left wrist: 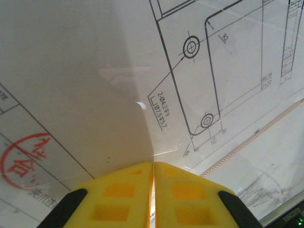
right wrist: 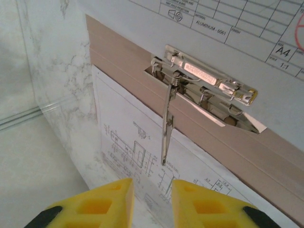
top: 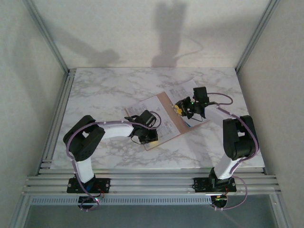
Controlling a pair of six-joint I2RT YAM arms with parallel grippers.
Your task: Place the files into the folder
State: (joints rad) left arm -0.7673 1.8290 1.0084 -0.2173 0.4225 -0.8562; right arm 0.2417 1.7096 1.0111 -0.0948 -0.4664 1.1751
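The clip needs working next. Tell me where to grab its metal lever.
Probably take the lever near its free tip, which points toward the open right claw. It is a thin strip that appears to stand clear of the folder, so come straight on, one finger either side.

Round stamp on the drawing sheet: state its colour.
The stamp is red, on a white sheet; best seen in the left wrist view.

table [top: 109, 90]: white marble, grey veining | folder [right wrist: 266, 156]: plain pinkish-tan | files [left wrist: 213, 71]: white, black line drawings | stamp [left wrist: 23, 159]: red, round | clip [right wrist: 209, 80]: silver | left gripper [left wrist: 153, 164], right gripper [right wrist: 152, 183]: yellow, black trim
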